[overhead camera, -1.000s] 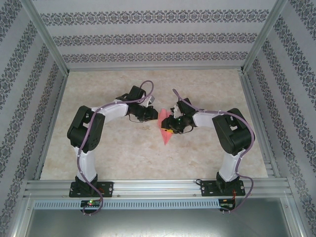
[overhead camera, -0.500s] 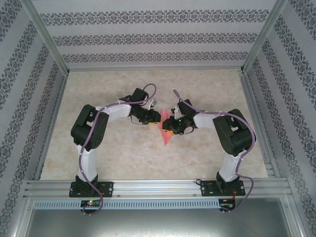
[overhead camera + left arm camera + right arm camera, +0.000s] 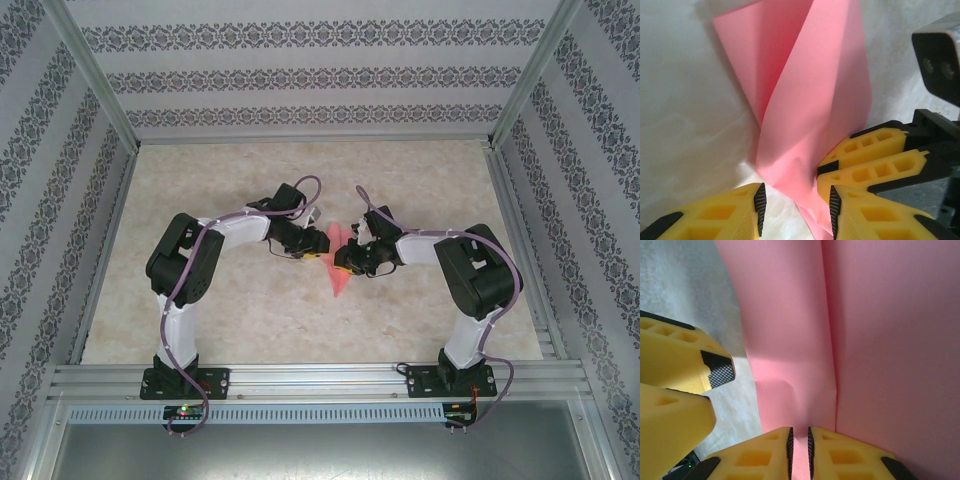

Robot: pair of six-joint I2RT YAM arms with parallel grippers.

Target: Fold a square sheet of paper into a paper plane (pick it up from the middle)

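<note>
The pink sheet of paper (image 3: 338, 262) is folded into a slim pointed shape at mid-table, tip toward the near edge. In the left wrist view the paper (image 3: 805, 95) stands up in angled flaps with a centre crease. My left gripper (image 3: 308, 250) is at its left side, and that left gripper (image 3: 797, 210) is open, a lower flap lying between the jaws against the right pad. My right gripper (image 3: 347, 262) comes from the right. In its wrist view the right gripper (image 3: 800, 442) is shut on the paper (image 3: 865, 340) at a fold, pads nearly touching.
The marble-patterned table top (image 3: 220, 320) is bounded by aluminium frame rails (image 3: 300, 380) and patterned walls. The two grippers are almost touching: the right gripper's yellow fingers (image 3: 870, 155) show in the left wrist view, the left gripper's fingers (image 3: 685, 355) in the right wrist view.
My left arm has lowered a little beside the paper and its jaws have opened. The right gripper's jaws have narrowed onto the paper. The paper stays in place.
</note>
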